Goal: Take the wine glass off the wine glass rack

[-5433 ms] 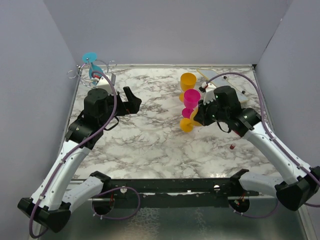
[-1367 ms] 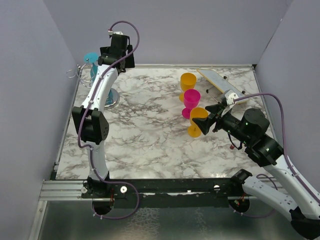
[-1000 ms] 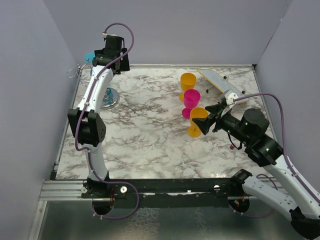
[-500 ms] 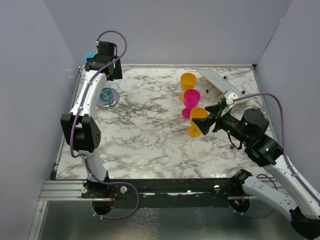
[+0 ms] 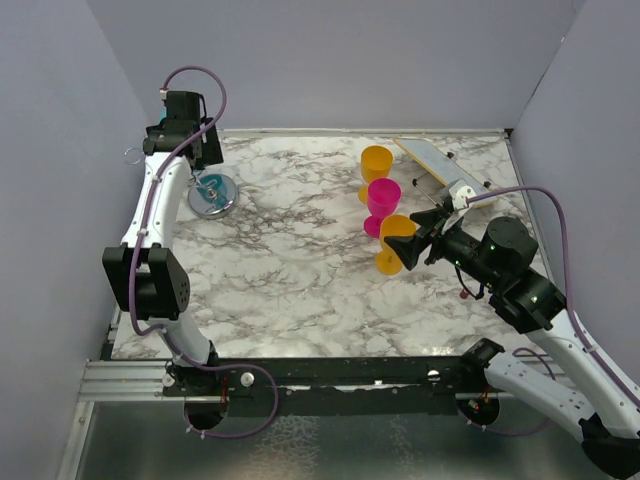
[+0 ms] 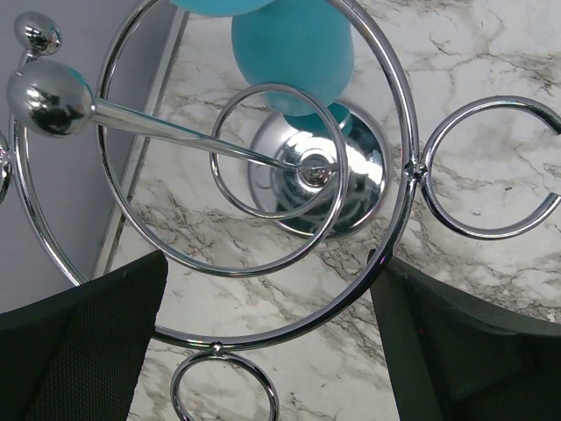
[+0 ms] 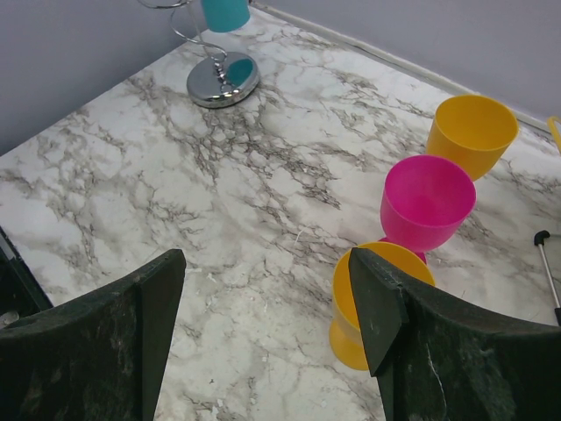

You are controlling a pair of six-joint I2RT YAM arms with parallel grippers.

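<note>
1. Jaws of the left gripper [image 6: 267,326] stand wide apart, grasping nothing, above the one wine glass rack [image 6: 308,172] at ten o'clock on the table [image 5: 300,285]
2. One teal wine glass [image 6: 294,48] hangs on the rack, at twelve o'clock from its base
3. Right gripper [image 7: 267,289] gapes, released, just beside one of two orange glasses [image 7: 372,303]; one pink glass [image 7: 427,202] stands between them

top cam: high up at the near side, looks down on the whole marble table [image 5: 300,280] | left wrist: super close, straight down over the wire rack [image 6: 316,173] | right wrist: low, slanting across table | shared: rack's base
</note>
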